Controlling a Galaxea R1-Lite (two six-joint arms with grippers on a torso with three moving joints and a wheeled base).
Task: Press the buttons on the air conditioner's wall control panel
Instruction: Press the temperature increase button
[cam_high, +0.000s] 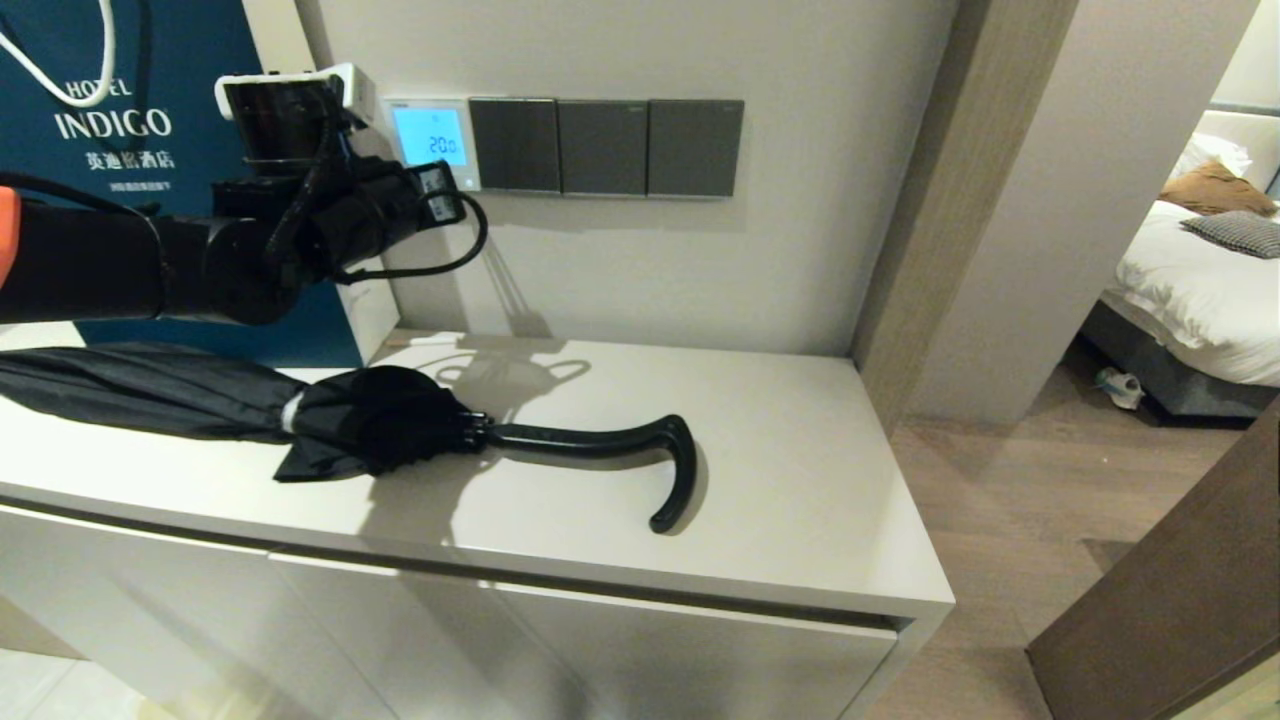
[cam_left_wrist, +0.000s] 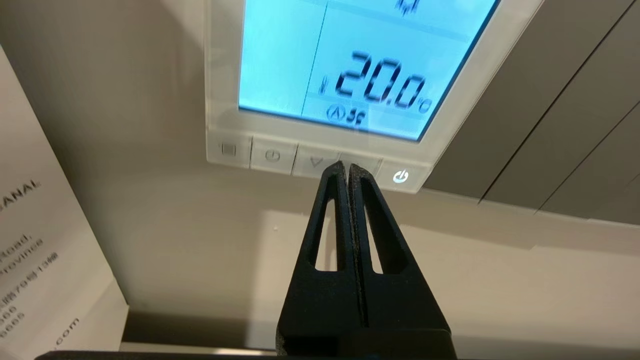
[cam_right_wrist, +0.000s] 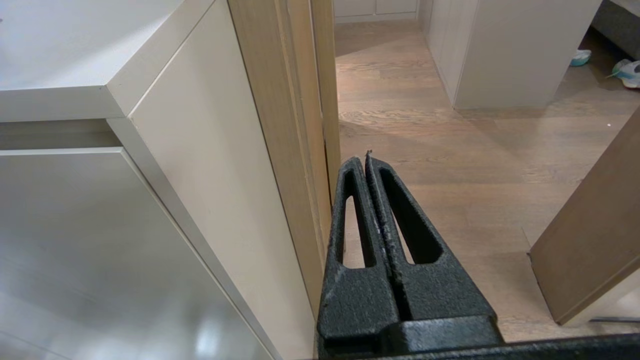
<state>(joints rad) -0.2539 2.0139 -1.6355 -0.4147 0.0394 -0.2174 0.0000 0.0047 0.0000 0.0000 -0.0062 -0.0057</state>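
Lying nearest along the pale cabinet top (cam_high: 780, 470) is a folded black fabric umbrella with a curved handle (cam_high: 600, 445), which plays no part in the work. Down beside the cabinet's end, over the wooden floor, the right gripper (cam_right_wrist: 366, 157) hangs parked with its two black fingers pressed together on nothing. Above the umbrella the left arm reaches toward the wall, and the left gripper (cam_left_wrist: 347, 169) has its jaws closed tight into a single blunt point, holding nothing. That point sits at the row of small pale plastic buttons (cam_left_wrist: 272, 156) along the lower edge of the small square white plastic thermostat (cam_high: 432, 140), covering the fourth key between the down-arrow key and the lit power key (cam_left_wrist: 400, 176); whether it is touching or just short of it I cannot tell. The thermostat's screen glows light blue and reads 20.0. It is fixed to the beige wall just left of three dark grey switch plates (cam_high: 605, 147), with a teal hotel paper bag (cam_high: 110, 130) standing further left. These keys look stiff, shallow and close-set, so I would judge a light, square push with the closed tip is wanted, centred on one key, since a heavy shove could catch a neighbour or strain the thin plastic.
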